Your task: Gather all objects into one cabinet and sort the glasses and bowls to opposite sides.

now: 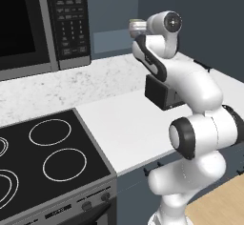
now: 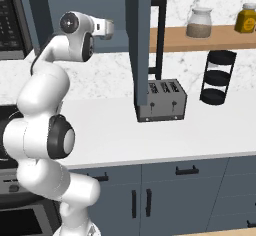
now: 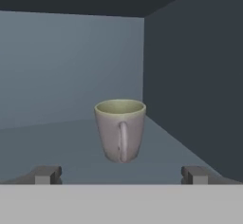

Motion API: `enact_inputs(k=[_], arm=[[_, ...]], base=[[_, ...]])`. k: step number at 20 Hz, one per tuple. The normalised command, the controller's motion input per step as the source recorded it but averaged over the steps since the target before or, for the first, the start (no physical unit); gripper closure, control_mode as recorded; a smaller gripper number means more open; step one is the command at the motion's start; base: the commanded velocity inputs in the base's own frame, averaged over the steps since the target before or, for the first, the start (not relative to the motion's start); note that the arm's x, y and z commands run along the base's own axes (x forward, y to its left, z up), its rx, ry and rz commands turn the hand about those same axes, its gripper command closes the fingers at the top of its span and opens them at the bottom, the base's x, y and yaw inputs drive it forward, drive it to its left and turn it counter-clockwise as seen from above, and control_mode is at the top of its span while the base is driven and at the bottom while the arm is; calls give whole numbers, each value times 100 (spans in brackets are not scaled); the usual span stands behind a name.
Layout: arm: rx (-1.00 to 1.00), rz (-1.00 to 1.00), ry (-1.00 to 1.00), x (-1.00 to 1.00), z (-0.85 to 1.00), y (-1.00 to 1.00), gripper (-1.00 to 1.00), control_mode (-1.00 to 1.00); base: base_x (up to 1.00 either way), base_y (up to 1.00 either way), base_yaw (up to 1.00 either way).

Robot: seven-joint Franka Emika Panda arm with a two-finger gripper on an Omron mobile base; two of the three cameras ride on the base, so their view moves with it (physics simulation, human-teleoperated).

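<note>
Facing into the slate-blue cabinet (image 3: pixel 190 76): grey-taupe mug (image 3: pixel 120 130) stands upright on the shelf (image 3: pixel 57 142), handle toward the camera, near the right inner wall but not touching it. Pincer (image 3: pixel 121 174) spread fully wide, tips apart left & right of the mug, short of it, nothing held. Right base view: arm raised w/ hand (image 2: pixel 102 28) just left of the cabinet door (image 2: pixel 138 45), which has a tall black bar handle (image 2: pixel 160 35). Toaster (image 2: pixel 162 100) sits on the white desk (image 2: pixel 150 135) below the door; black tiered rack (image 2: pixel 217 77) further right. Left base view: stove (image 1: pixel 43 162) & microwave (image 1: pixel 43 24) off to the left.
</note>
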Motion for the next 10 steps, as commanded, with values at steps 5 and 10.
enact_inputs(k=[5,10], arm=[[0,0,0,53,-23,0,-100,-100],[0,0,0,48,-5,0,-100,-100]], base=[[0,0,0],[0,0,0]])
